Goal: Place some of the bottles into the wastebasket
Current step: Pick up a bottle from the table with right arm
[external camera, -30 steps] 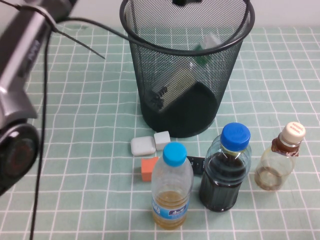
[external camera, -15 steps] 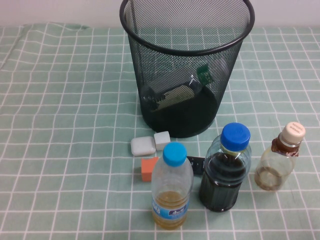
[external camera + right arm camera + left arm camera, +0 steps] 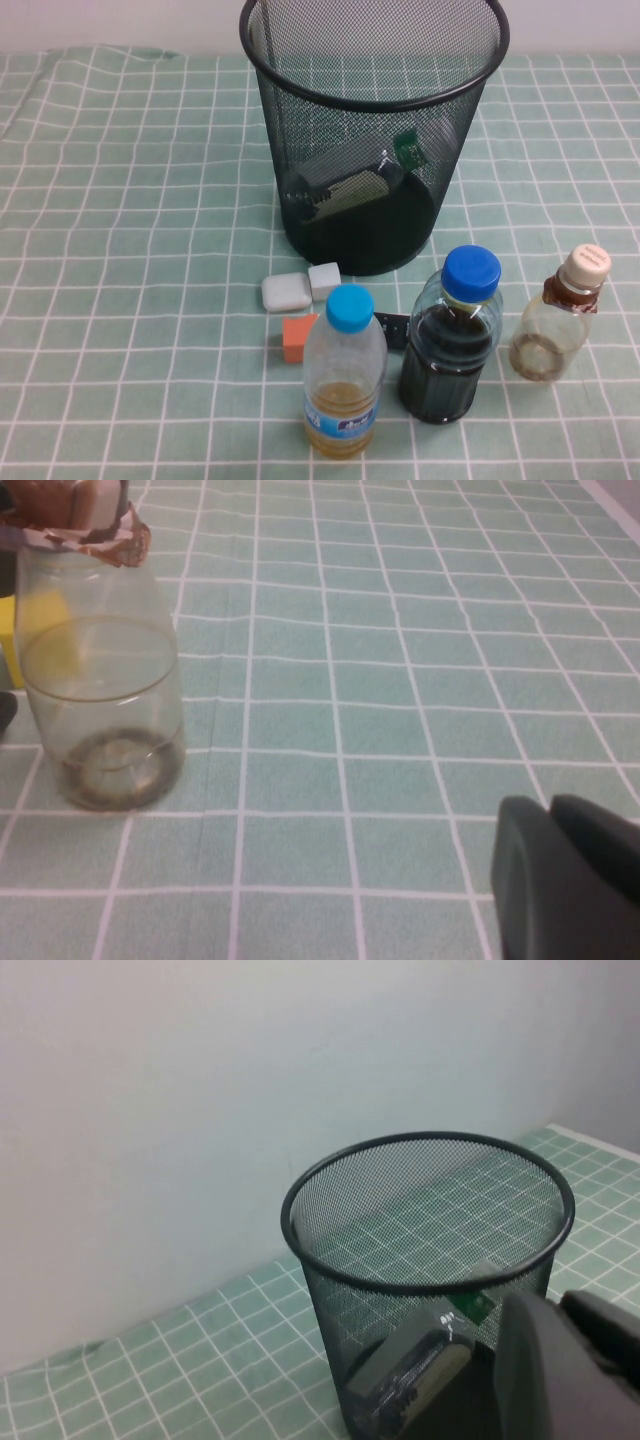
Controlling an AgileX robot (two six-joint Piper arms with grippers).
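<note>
— Three bottles stand upright along the lower right of the high view, on the green checked surface (image 3: 140,250). Leftmost is a blue-capped bottle (image 3: 343,375) holding a little amber liquid, then a blue-capped bottle of dark liquid (image 3: 452,340), then a squat beige-capped bottle (image 3: 558,318) at the right edge, nearly empty.

— And the wastebasket?

— The black mesh wastebasket (image 3: 372,140) is at top centre, behind the bottles. A fourth bottle with a green label (image 3: 345,180) lies tilted on its bottom. Just in front of the basket sit two pale blocks (image 3: 300,287) and an orange block (image 3: 297,337), the orange one touching the amber bottle.

— The end effectors?

— Neither appears from above. The left end effector (image 3: 570,1370) hangs above and beside the basket; the right end effector (image 3: 565,875) is low over the surface near the squat bottle. I cannot tell how wide either is.
</note>
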